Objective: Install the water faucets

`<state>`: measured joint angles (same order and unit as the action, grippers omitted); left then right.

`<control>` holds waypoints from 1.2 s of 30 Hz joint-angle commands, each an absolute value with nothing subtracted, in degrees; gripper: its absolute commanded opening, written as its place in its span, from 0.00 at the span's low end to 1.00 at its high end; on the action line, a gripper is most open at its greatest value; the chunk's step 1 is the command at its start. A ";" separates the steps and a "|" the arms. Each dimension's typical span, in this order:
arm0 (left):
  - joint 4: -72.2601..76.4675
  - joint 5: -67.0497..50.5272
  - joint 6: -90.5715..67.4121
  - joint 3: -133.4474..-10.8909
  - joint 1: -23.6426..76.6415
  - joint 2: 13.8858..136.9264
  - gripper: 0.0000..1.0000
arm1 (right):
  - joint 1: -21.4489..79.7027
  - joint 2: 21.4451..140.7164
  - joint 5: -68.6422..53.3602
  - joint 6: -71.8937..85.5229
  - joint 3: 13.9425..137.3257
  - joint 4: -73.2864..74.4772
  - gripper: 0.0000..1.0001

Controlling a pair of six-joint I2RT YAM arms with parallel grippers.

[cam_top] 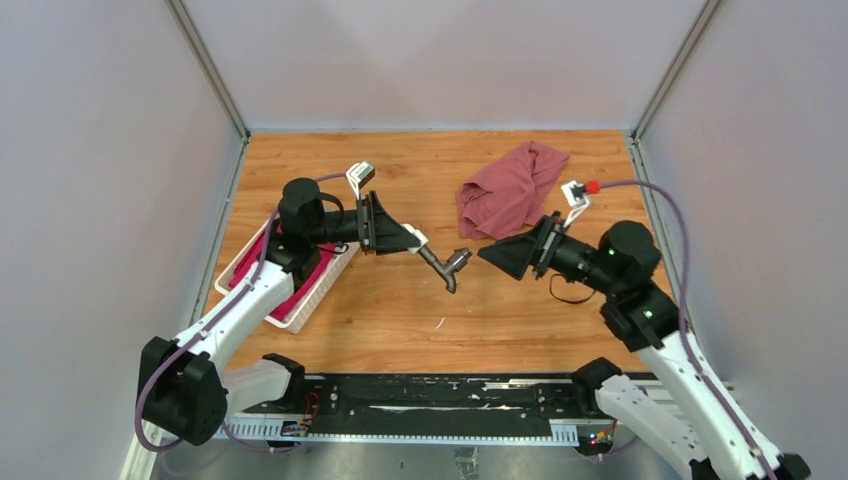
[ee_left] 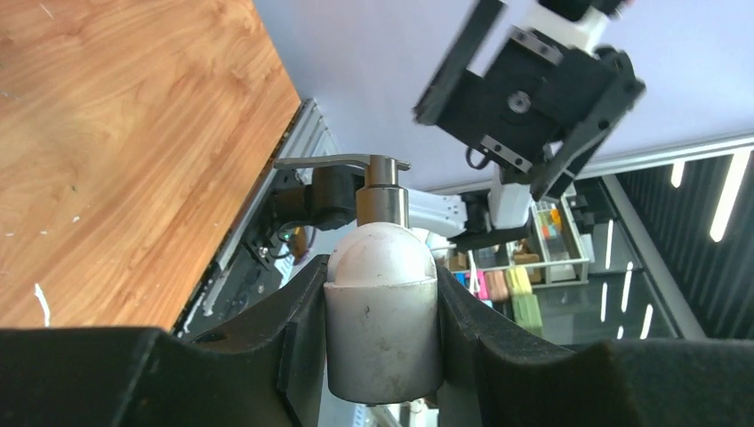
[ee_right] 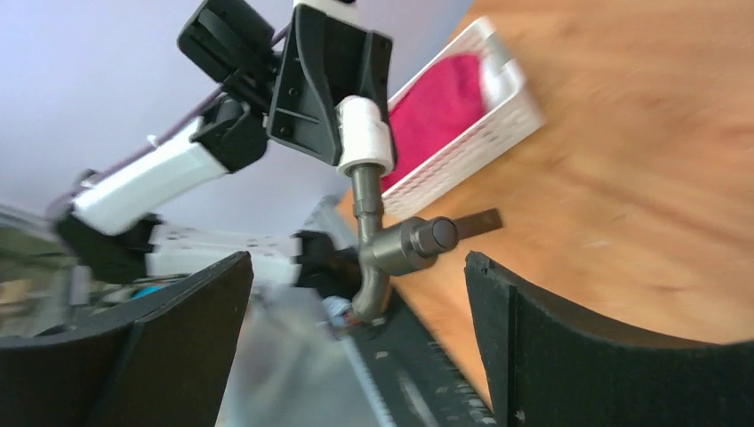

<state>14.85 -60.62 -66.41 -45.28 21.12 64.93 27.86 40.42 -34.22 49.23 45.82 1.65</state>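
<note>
The water faucets hang above the middle of the table as one joined piece. My left gripper (cam_top: 416,240) is shut on the stubby white fitting (cam_top: 420,238), and the dark grey metal tap (cam_top: 448,266) sticks out of it, pointing down and to the right. The left wrist view shows the white fitting (ee_left: 382,329) clamped between both pads, with the tap (ee_left: 382,191) beyond it. My right gripper (cam_top: 487,253) faces the tap from the right, open and not touching it. In the right wrist view the tap (ee_right: 400,245) hangs ahead of the wide-open right gripper (ee_right: 356,267), below the white fitting (ee_right: 363,133).
A dusty-red cloth (cam_top: 510,190) lies crumpled at the back right of the wooden table (cam_top: 400,320). A white slatted basket (cam_top: 308,302) with magenta fabric sits at the left under my left arm. Grey walls close in three sides, and a black rail (cam_top: 430,395) runs along the near edge.
</note>
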 commanded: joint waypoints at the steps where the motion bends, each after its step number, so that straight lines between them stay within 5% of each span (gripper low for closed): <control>1: 16.61 -59.97 -71.94 -46.58 21.18 65.88 0.00 | 29.23 35.29 -19.71 19.00 50.84 27.57 0.93; 11: 16.52 -57.98 -80.83 -46.60 21.01 69.52 0.00 | 58.92 37.16 13.24 -9.63 56.26 32.80 0.95; 17: 16.53 -57.06 -81.47 -46.17 21.01 69.24 0.00 | 81.92 43.60 47.22 -28.72 48.24 18.36 1.00; 25: 16.55 -57.23 -81.04 -45.66 21.01 69.01 0.00 | 82.88 53.14 51.35 -46.97 40.37 -8.64 0.99; 32: 16.52 -57.46 -80.71 -45.35 21.01 68.56 0.00 | 80.69 58.97 50.14 -49.47 41.28 -17.26 0.79; 36: 16.52 -57.86 -80.39 -45.35 21.01 68.21 0.00 | 77.52 58.00 46.35 -43.26 43.62 -12.74 0.44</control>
